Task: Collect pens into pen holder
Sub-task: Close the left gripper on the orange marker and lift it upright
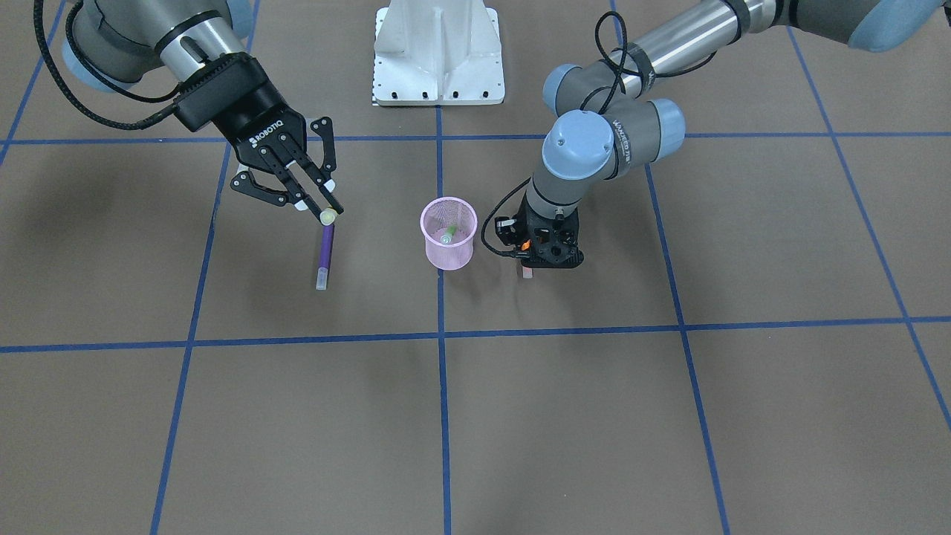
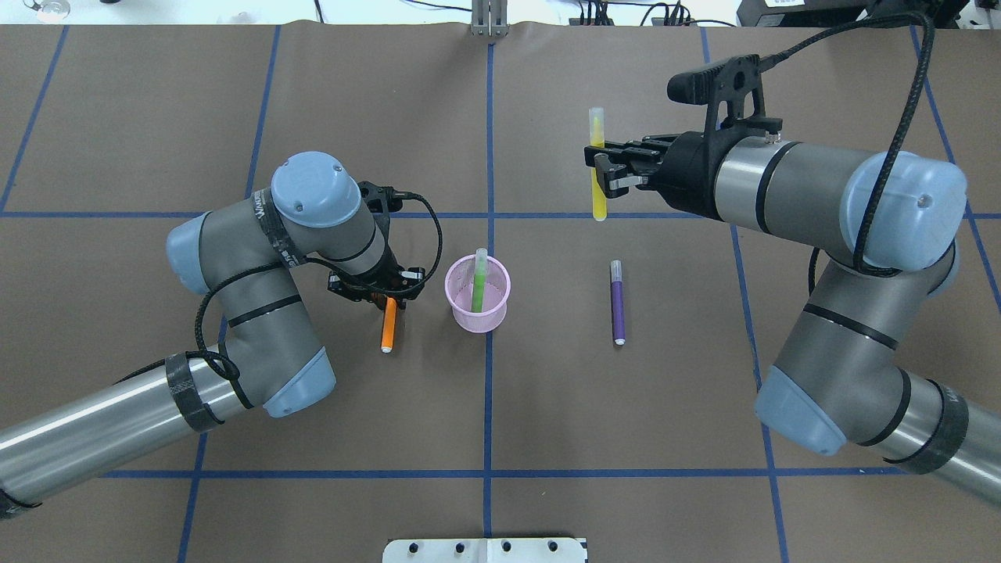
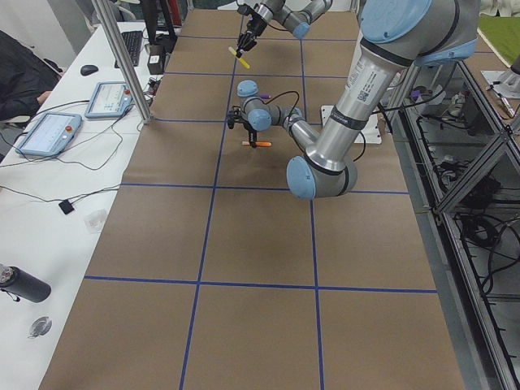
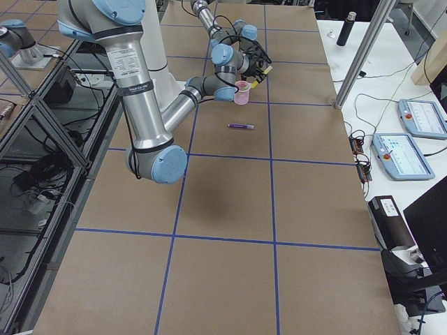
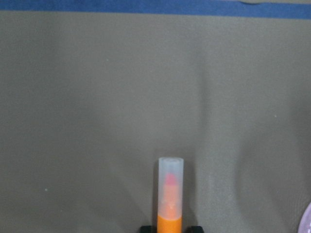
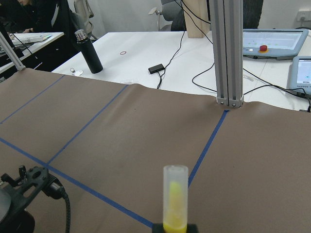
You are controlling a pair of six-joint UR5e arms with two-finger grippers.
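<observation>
Orange pen (image 5: 169, 204) sits closest to your left wrist lens, its clear cap pointing away and its barrel running back between the jaws. Your left pincer (image 2: 385, 294) is down at the worktop (image 2: 547, 407) just beside the pen holder (image 2: 478, 322). It straddles the pen near its middle, so the capped half stays free. The jaws are still closing, so they are not yet pinching the pen, only bracketing it. The pen appears to lie flat, so treat this grasp as unproven.

Your right pincer (image 2: 600, 168) is pressed together on a yellow pen (image 2: 598, 202), gripped near mid-length. It carries the pen clear of the worktop, well apart from the holder. That middle grip leaves both ends free, which should let you tip the pen upright over the rim.

One green pen (image 2: 477, 283) leans inside the holder, cap up. The purple pen (image 2: 617, 303) lies flat between the holder and your right arm, untouched. By my reckoning you are a quarter done. Mind that both arms may want the holder at once.
</observation>
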